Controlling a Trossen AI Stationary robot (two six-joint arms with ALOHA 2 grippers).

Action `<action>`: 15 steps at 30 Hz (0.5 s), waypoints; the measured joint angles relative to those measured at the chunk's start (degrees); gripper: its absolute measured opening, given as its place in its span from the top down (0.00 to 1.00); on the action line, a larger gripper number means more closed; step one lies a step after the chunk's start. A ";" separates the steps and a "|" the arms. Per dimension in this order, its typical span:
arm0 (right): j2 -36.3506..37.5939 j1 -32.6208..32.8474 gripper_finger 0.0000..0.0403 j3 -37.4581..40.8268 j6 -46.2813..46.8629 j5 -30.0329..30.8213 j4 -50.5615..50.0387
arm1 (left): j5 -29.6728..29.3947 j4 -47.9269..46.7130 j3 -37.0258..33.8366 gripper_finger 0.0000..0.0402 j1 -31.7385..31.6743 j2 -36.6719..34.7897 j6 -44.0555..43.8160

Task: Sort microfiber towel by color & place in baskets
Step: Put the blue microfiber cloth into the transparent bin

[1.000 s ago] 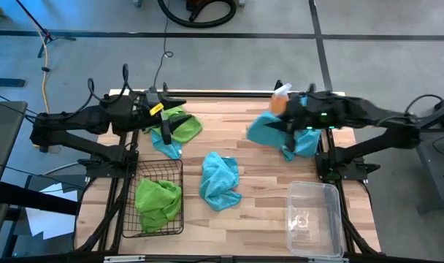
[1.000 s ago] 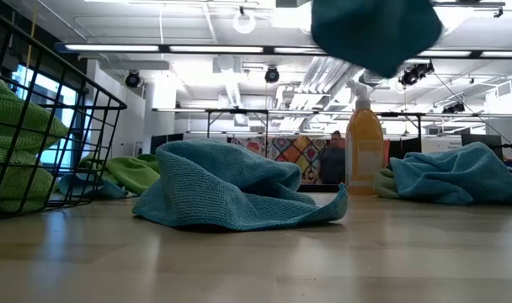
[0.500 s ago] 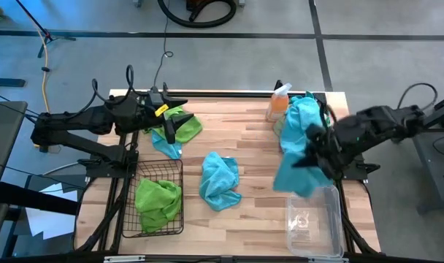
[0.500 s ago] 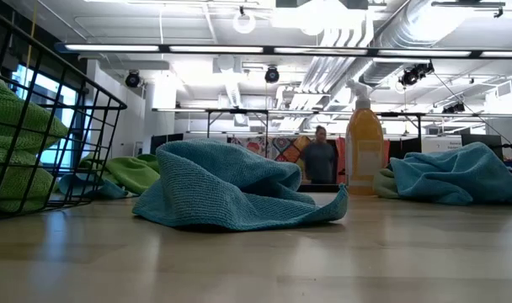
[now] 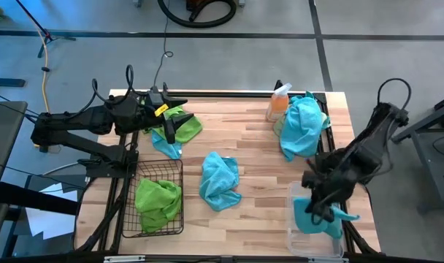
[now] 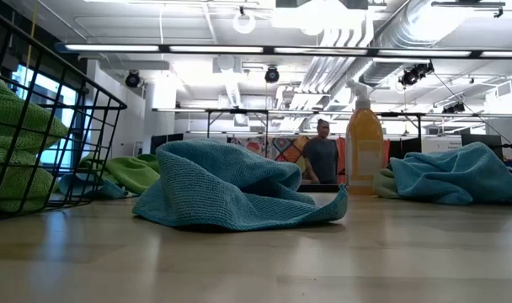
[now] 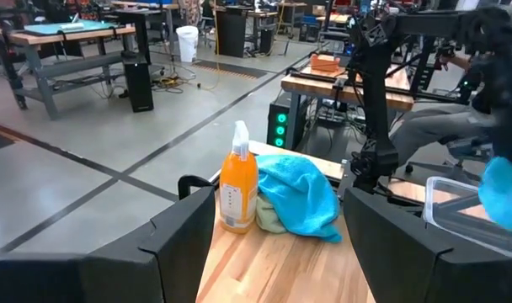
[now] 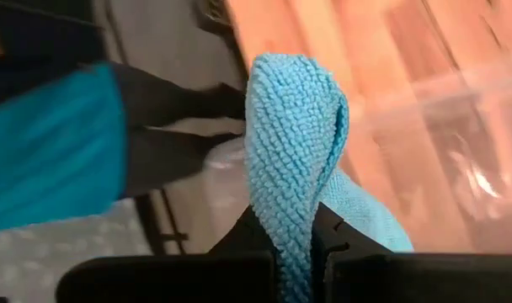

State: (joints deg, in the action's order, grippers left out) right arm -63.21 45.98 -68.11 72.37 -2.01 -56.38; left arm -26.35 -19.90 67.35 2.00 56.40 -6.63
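On the wooden worktop [image 5: 251, 139], the right gripper [image 5: 318, 212] hung over the clear plastic basket [image 5: 291, 230] at the front right corner, w/ a turquoise towel [image 5: 309, 220] draped from it into the basket. The left gripper [image 5: 169, 126] sat over a green towel [image 5: 184, 123] & blue towel [image 5: 166, 144] at the back left. The black wire basket [image 5: 127, 204] held a green cloth [image 5: 158, 201]. Another turquoise towel [image 5: 219, 180] lay mid-worktop, one more [image 5: 301, 127] just beside the orange spray bottle [image 5: 277, 104].

Lighting even and bright, from ceiling strip lights [image 6: 239, 49]. Soft shadows only under the turquoise towel [image 6: 231, 195] in low view. Worktop [image 6: 256, 261] foreground out of focus there. Right wrist view motion-blurred; clear basket [image 8: 441, 143] shows glare.
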 joint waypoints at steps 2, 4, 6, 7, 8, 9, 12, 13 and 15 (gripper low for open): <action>-0.52 -0.01 0.99 2.71 0.08 0.01 0.33 | -0.13 0.02 -0.02 0.38 0.00 0.00 1.02; -1.12 -0.24 0.99 4.58 -1.83 0.12 0.98 | -0.63 0.02 -0.01 0.38 0.00 0.00 1.37; -1.93 -0.24 0.99 6.04 -5.25 0.49 1.12 | -1.55 0.04 -0.02 0.38 0.00 0.00 1.35; -2.41 -0.20 0.99 6.82 -7.09 0.42 1.11 | -1.85 0.02 -0.01 0.38 0.00 0.00 1.35; -2.89 -0.07 0.99 7.69 -8.88 0.32 1.11 | -2.04 0.02 -0.02 0.38 0.00 0.00 1.35; -3.43 0.06 0.99 8.54 -10.57 -0.09 1.11 | -2.32 0.02 -0.02 0.38 0.00 0.00 1.33; -5.04 0.65 0.99 11.24 -14.42 -1.32 1.74 | -2.78 0.02 -0.01 0.38 0.00 0.00 1.35; -5.45 0.85 0.99 12.23 -15.51 -1.98 2.53 | -2.79 0.02 0.00 0.38 0.00 0.00 1.35; -6.19 1.27 0.99 14.00 -16.68 -2.82 4.26 | -2.79 0.02 -0.01 0.38 0.00 0.00 1.35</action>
State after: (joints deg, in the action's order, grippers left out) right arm -69.40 47.25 -54.11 55.69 -4.83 -52.11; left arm -29.14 -19.88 67.34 2.00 56.40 -5.28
